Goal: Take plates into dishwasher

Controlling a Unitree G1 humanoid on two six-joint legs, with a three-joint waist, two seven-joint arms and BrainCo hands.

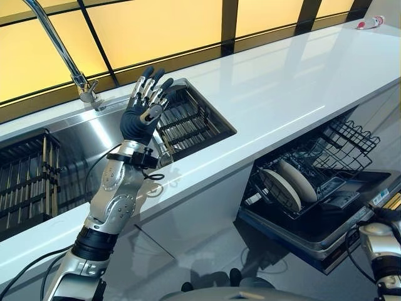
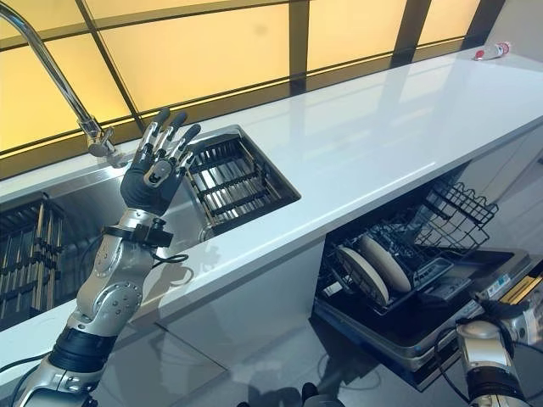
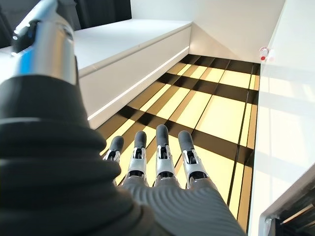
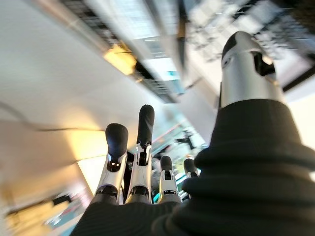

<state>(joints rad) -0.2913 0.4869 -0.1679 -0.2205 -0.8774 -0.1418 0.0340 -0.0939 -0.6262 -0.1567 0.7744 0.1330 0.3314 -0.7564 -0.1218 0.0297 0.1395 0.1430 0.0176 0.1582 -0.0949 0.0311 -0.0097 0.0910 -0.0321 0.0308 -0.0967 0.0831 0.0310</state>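
Your left hand (image 1: 143,106) is raised above the sink (image 1: 81,141), palm toward the camera, fingers straight and spread, holding nothing. It hovers just right of the tap (image 1: 66,53), over the gap between the two dark wire racks: one rack (image 1: 188,122) sits in the sink's right end, the other (image 1: 25,179) in its left end.

Look to the lower right of the sink, below the white tabletop (image 1: 288,88), and you find the open dishwasher (image 1: 326,235) with its wire basket (image 1: 313,169) pulled out. Two plates (image 1: 288,185) stand on edge there, side by side in the basket's tines, leaning slightly. You can make out no plates in the sink racks.

Your right hand (image 4: 140,162) shows only partly in the head views, at their right edge, beside the dishwasher's front edge. In its own wrist view the fingers are straight and relaxed, spread a little, thumb standing apart, with nothing between them.

A small red and white object (image 1: 369,23) lies at the far end of the tabletop, well apart from the sink.
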